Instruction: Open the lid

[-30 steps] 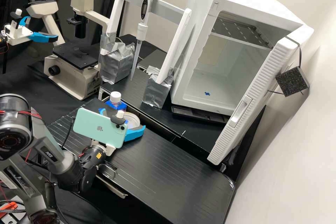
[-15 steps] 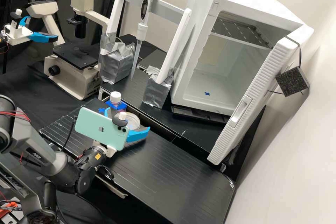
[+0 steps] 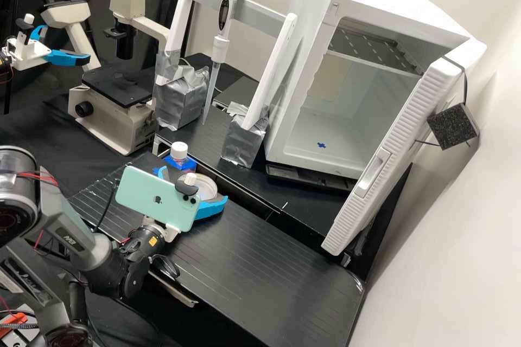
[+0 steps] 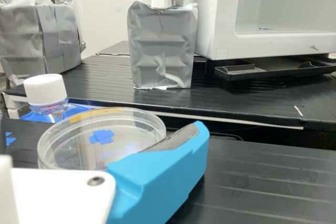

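Note:
In the high view, my gripper (image 3: 193, 184) stands open over the back left of the front bench, its two blue fingers spread on either side of a round clear dish (image 3: 207, 188). The phone on my wrist hides part of the dish. In the wrist view, one blue finger (image 4: 163, 177) of my gripper lies close beside the rim and overlaps it; whether they touch I cannot tell. The clear lid (image 4: 123, 135) appears to rest flat on the dish, with a blue mark showing through it.
A white-capped bottle (image 3: 179, 153) stands just behind the dish. Farther back are a pipette (image 3: 218, 49) on a white frame, foil-wrapped blocks (image 3: 243, 142), a microscope (image 3: 116, 111) and an open white cabinet (image 3: 277, 119). A second arm's gripper (image 3: 59, 50) is at the far left.
My gripper first shifted a little to the right and away from the arm's base, then came slightly back and lower around the dish. The dish and bottle have not moved.

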Robot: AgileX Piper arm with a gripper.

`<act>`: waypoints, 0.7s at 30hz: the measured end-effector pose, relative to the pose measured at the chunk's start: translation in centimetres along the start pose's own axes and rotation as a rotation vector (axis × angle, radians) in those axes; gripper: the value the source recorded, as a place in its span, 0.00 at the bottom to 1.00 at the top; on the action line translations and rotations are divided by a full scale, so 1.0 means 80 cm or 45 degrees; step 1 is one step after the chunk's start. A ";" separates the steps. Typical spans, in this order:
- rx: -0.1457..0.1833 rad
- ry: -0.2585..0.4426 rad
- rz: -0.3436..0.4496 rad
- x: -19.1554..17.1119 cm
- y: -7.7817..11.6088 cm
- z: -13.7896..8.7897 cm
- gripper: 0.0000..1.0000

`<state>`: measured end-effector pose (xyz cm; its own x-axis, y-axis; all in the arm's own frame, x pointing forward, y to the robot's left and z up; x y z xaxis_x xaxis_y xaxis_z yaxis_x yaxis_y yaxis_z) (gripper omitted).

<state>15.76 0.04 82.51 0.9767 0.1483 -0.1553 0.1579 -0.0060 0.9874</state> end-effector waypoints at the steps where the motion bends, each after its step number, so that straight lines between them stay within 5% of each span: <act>1: 0.000 -0.002 0.002 0.000 0.000 0.000 1.00; 10: 0.000 -0.012 0.012 -0.001 0.002 0.002 1.00; 11: 0.002 -0.009 0.007 -0.001 0.001 0.001 0.00; 21: 0.015 -0.015 -0.013 0.003 -0.003 0.004 0.00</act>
<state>16.01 -0.27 82.24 0.9766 0.1365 -0.1659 0.1697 -0.0163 0.9854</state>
